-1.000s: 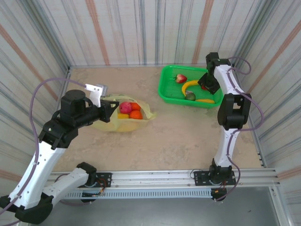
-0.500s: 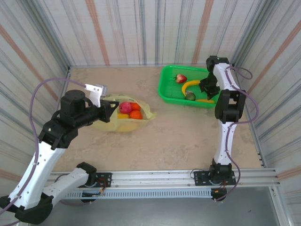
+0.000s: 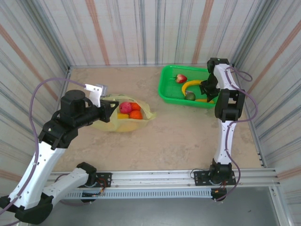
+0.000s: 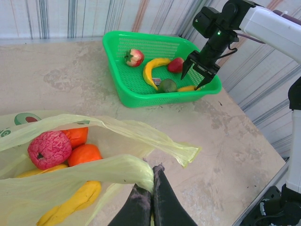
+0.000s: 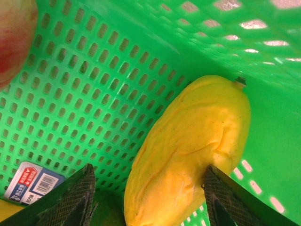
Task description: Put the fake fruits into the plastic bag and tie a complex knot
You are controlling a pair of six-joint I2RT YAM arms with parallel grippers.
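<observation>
Fingers (image 4: 141,202) of the left gripper (image 4: 152,170) were clenched on the rim of the plastic bag (image 4: 117,167), which lay on the table (image 4: 211,141) holding several fake fruits (image 4: 49,149). Those of the right gripper (image 5: 148,176) were spread apart around a yellow fruit (image 5: 188,136) inside the green basket (image 5: 94,70).

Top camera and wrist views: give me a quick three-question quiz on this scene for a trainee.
1. True or false: the left gripper is shut on the plastic bag at its rim.
2. The right gripper has its jaws open either side of which piece in the green basket? A grapes, B yellow fruit, C pear.
3. How many orange balls lie in the bag?
Key: 1 true; 2 B; 3 two.
</observation>
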